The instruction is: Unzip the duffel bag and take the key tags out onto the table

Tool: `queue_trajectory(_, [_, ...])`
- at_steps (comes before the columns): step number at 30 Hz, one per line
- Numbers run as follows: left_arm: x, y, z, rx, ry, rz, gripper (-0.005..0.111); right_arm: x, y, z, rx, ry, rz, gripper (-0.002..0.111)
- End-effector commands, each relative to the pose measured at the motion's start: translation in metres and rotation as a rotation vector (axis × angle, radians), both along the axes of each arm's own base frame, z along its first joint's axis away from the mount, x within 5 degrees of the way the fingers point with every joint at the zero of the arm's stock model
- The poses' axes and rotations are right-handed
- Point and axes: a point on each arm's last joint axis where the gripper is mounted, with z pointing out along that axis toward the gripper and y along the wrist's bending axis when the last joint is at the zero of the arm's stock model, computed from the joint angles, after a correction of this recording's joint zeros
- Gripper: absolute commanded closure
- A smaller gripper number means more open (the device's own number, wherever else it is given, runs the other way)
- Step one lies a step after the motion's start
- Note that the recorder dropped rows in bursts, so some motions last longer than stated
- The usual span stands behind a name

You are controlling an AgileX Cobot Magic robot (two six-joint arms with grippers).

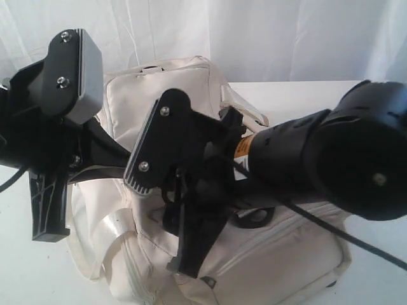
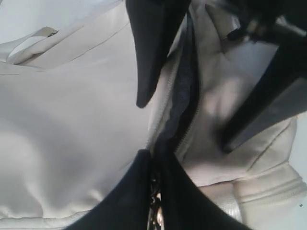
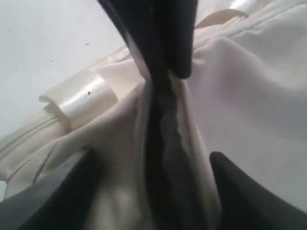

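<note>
The cream duffel bag (image 1: 166, 86) lies on the white table (image 1: 299, 95) under both arms. Its top zip (image 2: 184, 93) is partly undone, and dark lining (image 3: 167, 139) shows in the slit. My left gripper (image 2: 154, 155) is shut on the metal zipper pull (image 2: 154, 207) at the end of the slit. My right gripper (image 3: 153, 155) is open; its fingers (image 3: 240, 191) stand one on each side of the slit and hold nothing. In the left wrist view the right gripper (image 2: 184, 125) straddles the zip. The key tags are hidden.
A pale webbing strap (image 3: 79, 96) loops over the bag's side near bare table (image 3: 38, 43). A white curtain (image 1: 267, 32) hangs behind. The right arm (image 1: 331, 152) reaches across the bag's middle, close to the left arm (image 1: 63, 127).
</note>
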Motion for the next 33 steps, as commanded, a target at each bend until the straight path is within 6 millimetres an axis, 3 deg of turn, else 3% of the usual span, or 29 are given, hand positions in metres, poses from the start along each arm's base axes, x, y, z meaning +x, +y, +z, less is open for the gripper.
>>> queue_trajectory(1, [-0.003,0.001,0.001,-0.014,0.011,0.001,0.105,0.005,0.006,-0.019,-0.060,0.028,0.001,0.070])
queue_trajectory(6, [-0.003,0.003,-0.001,0.016,0.009,-0.004,0.074,0.003,0.003,-0.022,-0.112,0.057,0.006,0.108])
queue_trajectory(8, [-0.004,0.004,-0.002,0.033,0.013,-0.013,0.059,0.002,0.000,-0.024,-0.143,0.071,0.011,0.108])
queue_trajectory(11, [-0.005,0.005,-0.004,0.052,0.036,-0.001,0.051,0.000,-0.003,-0.026,-0.185,0.096,0.014,0.108])
queue_trajectory(17, [-0.010,0.012,-0.012,0.136,0.130,0.023,0.051,-0.002,-0.006,-0.029,-0.229,0.123,0.018,0.108])
queue_trajectory(21, [-0.010,0.015,-0.030,0.154,0.136,0.054,0.051,-0.003,-0.006,-0.027,-0.218,0.125,0.009,0.108])
queue_trajectory(29, [-0.004,0.012,-0.044,0.024,0.099,0.154,0.051,-0.002,-0.006,-0.005,-0.110,0.117,-0.041,0.108])
queue_trajectory(33, [-0.006,0.010,-0.052,-0.007,0.071,0.113,0.051,-0.002,-0.005,-0.001,-0.098,0.110,-0.041,0.108])
